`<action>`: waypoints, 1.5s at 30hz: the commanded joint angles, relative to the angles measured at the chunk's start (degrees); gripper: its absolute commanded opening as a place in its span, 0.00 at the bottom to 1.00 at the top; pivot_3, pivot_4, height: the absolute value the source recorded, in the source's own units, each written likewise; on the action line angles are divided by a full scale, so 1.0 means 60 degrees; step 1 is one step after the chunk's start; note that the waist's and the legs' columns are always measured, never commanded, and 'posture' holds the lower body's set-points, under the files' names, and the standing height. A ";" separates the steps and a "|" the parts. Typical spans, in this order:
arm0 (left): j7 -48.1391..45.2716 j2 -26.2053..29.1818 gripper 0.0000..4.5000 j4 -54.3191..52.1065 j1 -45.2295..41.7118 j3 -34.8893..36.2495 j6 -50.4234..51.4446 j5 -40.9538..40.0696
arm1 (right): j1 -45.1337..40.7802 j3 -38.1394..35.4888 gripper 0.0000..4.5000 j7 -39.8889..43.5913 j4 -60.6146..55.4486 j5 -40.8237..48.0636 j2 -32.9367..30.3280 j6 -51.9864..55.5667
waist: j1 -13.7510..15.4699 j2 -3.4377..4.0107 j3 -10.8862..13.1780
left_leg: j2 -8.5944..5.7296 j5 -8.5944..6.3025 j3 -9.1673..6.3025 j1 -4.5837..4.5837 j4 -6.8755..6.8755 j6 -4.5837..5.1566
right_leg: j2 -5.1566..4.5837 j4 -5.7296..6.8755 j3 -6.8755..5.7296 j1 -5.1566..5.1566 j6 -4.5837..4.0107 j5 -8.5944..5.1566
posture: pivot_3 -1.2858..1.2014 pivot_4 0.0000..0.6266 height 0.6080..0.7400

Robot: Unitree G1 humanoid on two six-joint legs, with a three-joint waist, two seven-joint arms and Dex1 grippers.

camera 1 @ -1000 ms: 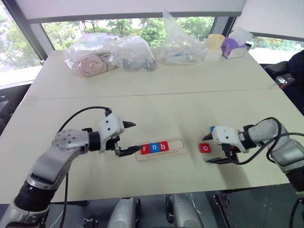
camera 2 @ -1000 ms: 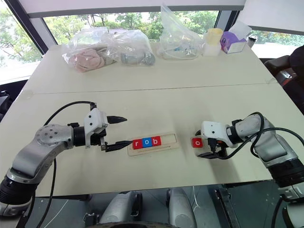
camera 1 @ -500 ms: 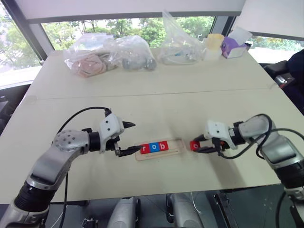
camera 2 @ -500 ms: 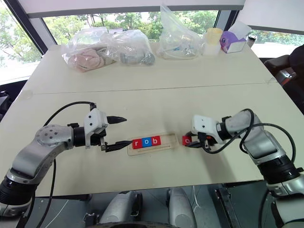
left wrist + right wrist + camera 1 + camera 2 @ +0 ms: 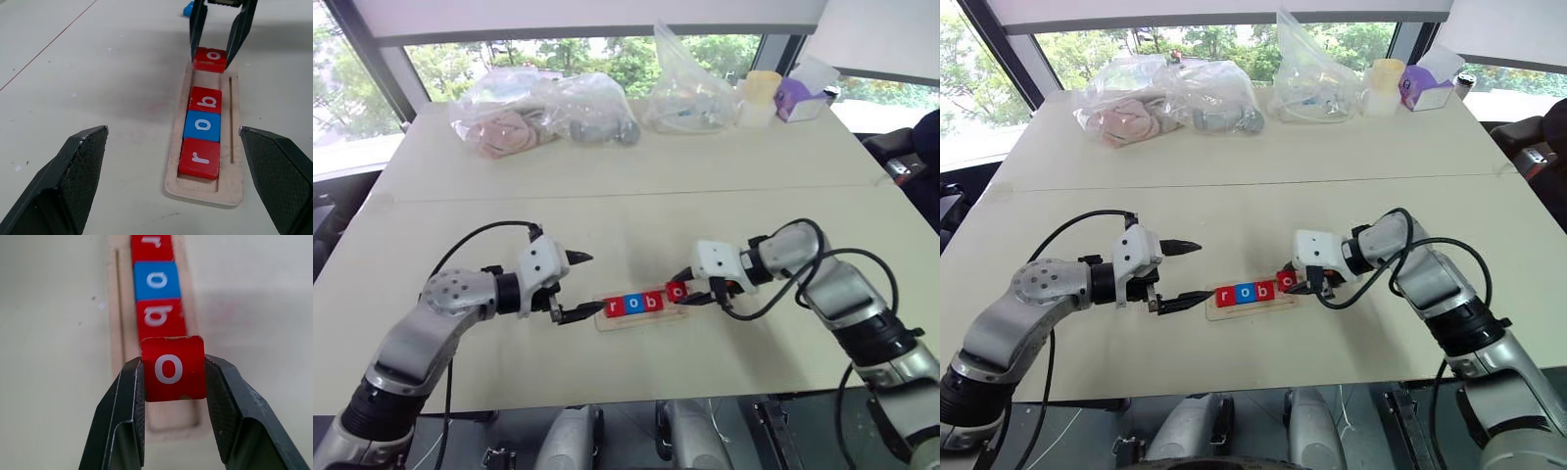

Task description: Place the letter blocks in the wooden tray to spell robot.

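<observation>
In the wooden tray (image 5: 234, 147) sit 3 letter blocks (image 5: 201, 131) (r, o, b), a 4th (image 5: 211, 59) above its right end.

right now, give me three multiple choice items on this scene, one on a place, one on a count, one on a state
1. Where is the wooden tray?
A. beside the plastic bags
B. on the table between the two tools
C. on the floor

2. How many letter blocks lie flat in the tray's slot?
A. one
B. three
C. five

3. What is the right tool doing?
A. hanging open
B. shut on a blue block
C. shut on the red o block

Answers:
1 B: the tray lies between the left tool and the right tool.
2 B: the red r, blue o and red b lie in a row.
3 C: the fingers clamp the red block's sides, over the free end of the tray.
</observation>
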 commanded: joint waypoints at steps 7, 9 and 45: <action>-0.0049 0.0275 1.00 -0.0604 0.0253 0.0440 0.0225 -0.0349 | -0.0201 0.0117 0.25 0.0198 0.0209 -0.0164 0.0133 -0.0363 | 0.0054 0.0000 0.0000 | -0.0002 0.0000 0.0002 -0.0003 0.0001 0.0000 | -0.0004 -0.0003 0.0001 0.0001 -0.0008 -0.0005 | 0.52 0.24 0.89; -0.0073 0.0312 1.00 -0.0668 0.0295 0.0470 0.0262 -0.0417 | -0.0163 0.0130 0.25 0.0222 0.0198 -0.0199 0.0139 -0.0369 | 0.0050 0.0000 0.0000 | -0.0001 0.0000 0.0002 -0.0003 0.0001 0.0000 | -0.0002 -0.0002 0.0000 0.0000 -0.0009 -0.0005 | 0.52 0.24 0.89; -0.0134 0.0466 1.00 -0.0760 0.0239 0.0459 0.0344 -0.0657 | -0.0104 0.0141 0.25 0.0221 0.0450 -0.0600 0.0213 -0.0503 | 0.0044 0.0000 0.0000 | -0.0001 0.0001 0.0002 -0.0002 0.0001 -0.0001 | 0.0002 -0.0001 -0.0005 0.0000 -0.0011 -0.0006 | 0.52 0.24 0.89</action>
